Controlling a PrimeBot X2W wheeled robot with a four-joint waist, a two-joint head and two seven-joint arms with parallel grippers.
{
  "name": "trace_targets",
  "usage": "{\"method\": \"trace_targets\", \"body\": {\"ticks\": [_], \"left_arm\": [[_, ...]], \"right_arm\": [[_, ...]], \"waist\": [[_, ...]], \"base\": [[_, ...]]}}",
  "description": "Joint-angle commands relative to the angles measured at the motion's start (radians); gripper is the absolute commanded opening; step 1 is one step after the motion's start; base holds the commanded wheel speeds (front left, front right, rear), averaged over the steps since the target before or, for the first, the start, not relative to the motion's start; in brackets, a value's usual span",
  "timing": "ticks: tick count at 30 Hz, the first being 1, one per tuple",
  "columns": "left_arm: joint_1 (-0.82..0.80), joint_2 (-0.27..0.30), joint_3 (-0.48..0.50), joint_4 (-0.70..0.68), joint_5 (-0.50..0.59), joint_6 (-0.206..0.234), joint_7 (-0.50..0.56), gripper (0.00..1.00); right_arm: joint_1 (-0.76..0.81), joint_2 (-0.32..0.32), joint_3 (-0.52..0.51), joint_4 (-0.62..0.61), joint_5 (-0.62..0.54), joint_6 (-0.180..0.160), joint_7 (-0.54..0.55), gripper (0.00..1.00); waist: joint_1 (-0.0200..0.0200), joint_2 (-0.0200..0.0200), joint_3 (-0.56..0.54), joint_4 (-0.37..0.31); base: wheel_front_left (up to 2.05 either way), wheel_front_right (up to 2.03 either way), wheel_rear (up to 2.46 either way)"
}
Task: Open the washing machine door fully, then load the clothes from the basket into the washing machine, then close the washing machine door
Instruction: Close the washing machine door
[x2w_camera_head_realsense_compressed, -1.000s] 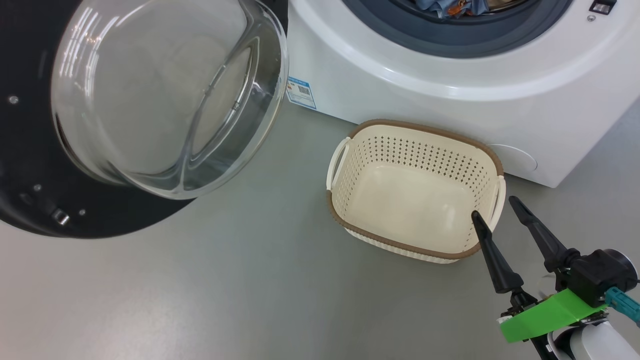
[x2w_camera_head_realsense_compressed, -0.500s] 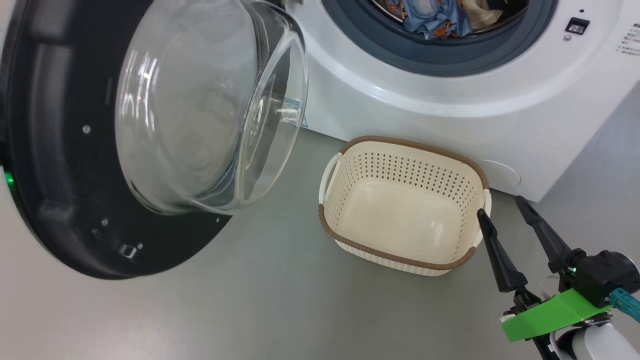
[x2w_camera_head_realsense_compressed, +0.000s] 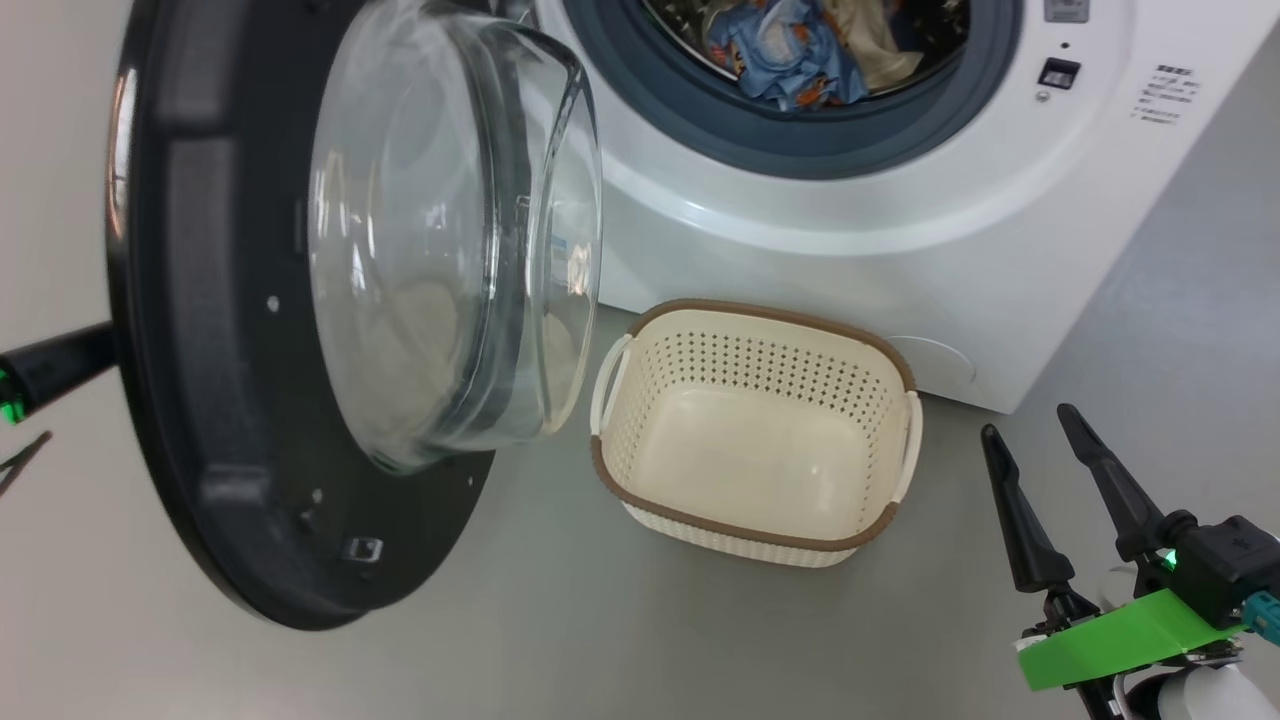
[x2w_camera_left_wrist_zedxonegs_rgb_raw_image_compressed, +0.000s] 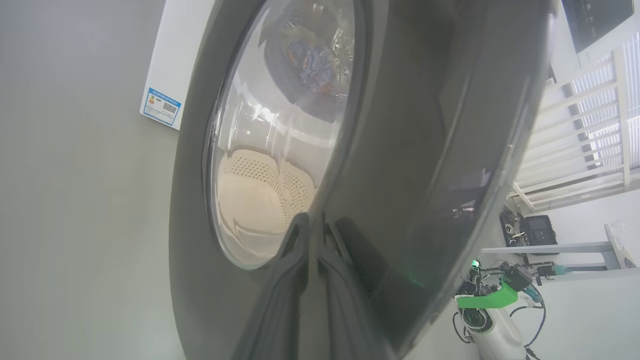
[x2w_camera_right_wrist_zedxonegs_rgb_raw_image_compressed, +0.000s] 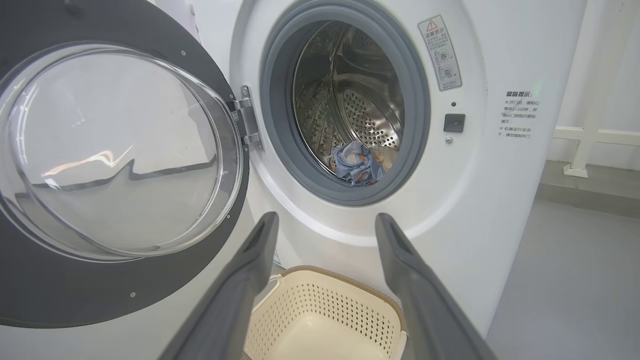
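Note:
The washing machine (x2w_camera_head_realsense_compressed: 900, 290) stands with its door (x2w_camera_head_realsense_compressed: 200, 350) swung partly out at the left, the glass bowl facing the opening. The clothes (x2w_camera_head_realsense_compressed: 800, 50), light blue with orange prints beside cream fabric, lie in the steel drum, also seen in the right wrist view (x2w_camera_right_wrist_zedxonegs_rgb_raw_image_compressed: 357, 162). The basket (x2w_camera_head_realsense_compressed: 740, 312) sits on the floor before the machine with nothing in it. My left gripper (x2w_camera_left_wrist_zedxonegs_rgb_raw_image_compressed: 314, 220) is shut, its tips against the door's outer black face (x2w_camera_left_wrist_zedxonegs_rgb_raw_image_compressed: 425, 150); a dark part of that arm (x2w_camera_head_realsense_compressed: 55, 365) shows behind the door. My right gripper (x2w_camera_head_realsense_compressed: 1027, 420) hangs open right of the basket, holding nothing.
Grey floor (x2w_camera_head_realsense_compressed: 600, 640) runs around the basket and under the door. White railing (x2w_camera_right_wrist_zedxonegs_rgb_raw_image_compressed: 590, 135) stands right of the machine. The door hinge (x2w_camera_right_wrist_zedxonegs_rgb_raw_image_compressed: 247, 120) sits at the opening's left side.
The head camera has tilted up, showing more of the drum. The door has swung nearer the opening and stands more edge-on, and my left arm has come into view behind it. The right gripper stays open.

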Motion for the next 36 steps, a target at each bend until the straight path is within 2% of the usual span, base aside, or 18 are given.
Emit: {"method": "trace_targets", "body": {"ticks": [1, 8, 18, 30, 36], "left_arm": [[-0.015, 0.036, 0.031, -0.057, -0.007, -0.007, 0.018, 0.00], [-0.011, 0.008, 0.009, -0.111, -0.001, -0.007, 0.032, 0.00], [-0.010, -0.020, -0.013, -0.112, 0.028, -0.007, 0.006, 0.00], [-0.038, -0.055, -0.025, -0.097, 0.082, -0.007, -0.100, 0.00], [-0.048, -0.054, -0.031, -0.084, 0.120, -0.007, -0.171, 0.00]], "right_arm": [[0.015, -0.001, 0.013, -0.031, -0.001, 0.004, -0.008, 1.00], [0.031, 0.017, -0.001, -0.037, -0.002, 0.004, -0.008, 1.00], [0.051, 0.039, -0.013, -0.045, -0.001, 0.004, -0.008, 1.00], [0.062, 0.064, -0.025, -0.050, -0.003, 0.004, -0.008, 1.00], [0.060, 0.076, -0.027, -0.052, -0.002, 0.004, -0.008, 1.00]], "waist": [[0.0000, -0.0001, -0.020, -0.032], [0.0000, -0.0001, -0.049, -0.106], [0.0000, -0.0001, -0.071, -0.230], [0.0000, -0.0001, -0.073, -0.381], [0.0000, -0.0001, -0.068, -0.449]], "base": [[0.00, 0.00, 0.00], [0.00, 0.00, 0.00], [0.00, 0.00, 0.00], [0.00, 0.00, 0.00], [0.00, 0.00, 0.00]]}}
